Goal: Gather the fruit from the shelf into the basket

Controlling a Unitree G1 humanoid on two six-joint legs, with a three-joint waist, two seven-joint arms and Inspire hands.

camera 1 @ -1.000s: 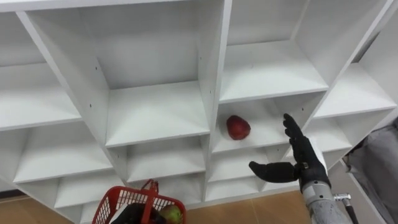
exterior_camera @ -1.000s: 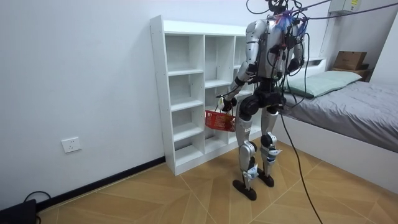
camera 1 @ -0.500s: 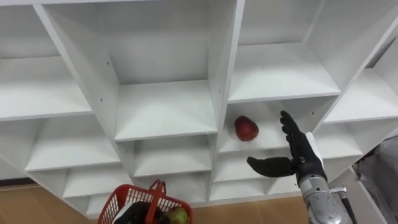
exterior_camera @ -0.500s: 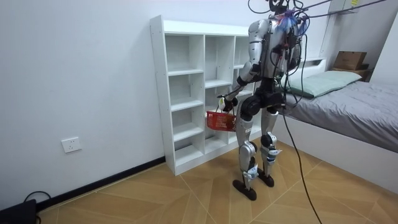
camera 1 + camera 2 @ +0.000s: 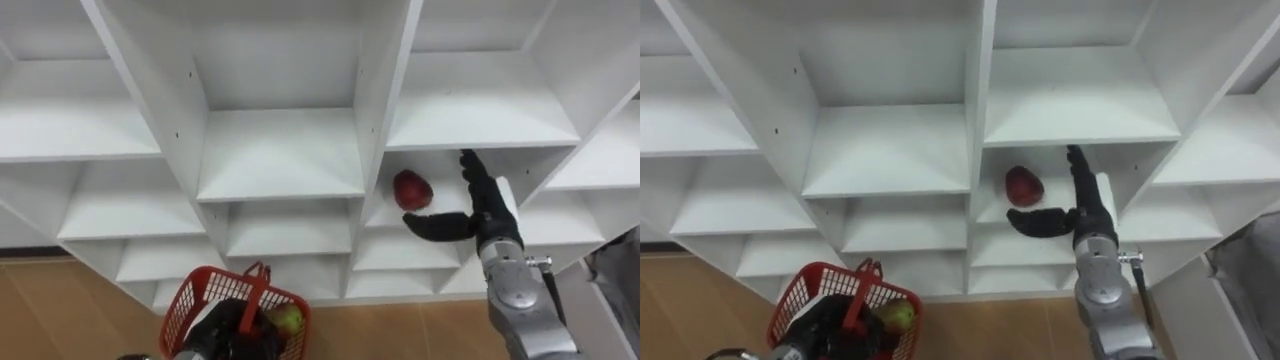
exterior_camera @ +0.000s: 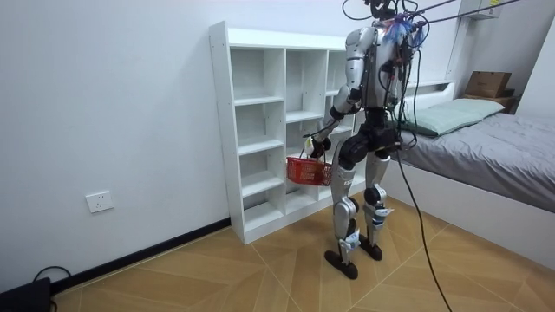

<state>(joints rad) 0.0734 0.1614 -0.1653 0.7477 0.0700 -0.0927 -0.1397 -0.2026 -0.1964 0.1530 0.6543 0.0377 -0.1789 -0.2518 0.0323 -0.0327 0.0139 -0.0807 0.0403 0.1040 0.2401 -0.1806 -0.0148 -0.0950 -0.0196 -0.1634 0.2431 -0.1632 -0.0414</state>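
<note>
Nearest, at the lower left of the left eye view, the red plastic basket [image 5: 185,315] hangs from the left hand [image 5: 218,332]. The hand shows as a dark shape over the basket's middle. In the room view the basket dangles below that hand [image 6: 310,146], so its fingers are judged curled round the handle, though the eye views do not show the grip clearly. One green round fruit [image 5: 288,318] lies inside the basket, against its right-hand wall. That much of the collecting looks done.

Further in, at the right of centre, the right hand [image 5: 487,222] reaches into a compartment of the white wooden closet [image 5: 280,150]. Its fingers [image 5: 470,170] are straight and spread wide. The thumb juts out to the left, below the red apple [image 5: 411,189], and the fingers stand up just to the apple's right. The apple rests on the shelf inside that spread, just beside the thumb tip. Whether anything touches it cannot be told, and nothing has closed on it.

The step in hand appears to be the grasp of this second fruit. What is left is closing on the apple, lifting it clear of the shelf and dropping it in the basket. The other compartments in sight hold no fruit.

Farthest, the room view shows the robot standing upright on the wooden floor [image 6: 260,277], facing the closet, with a bed [image 6: 486,165] at the room view's right.
</note>
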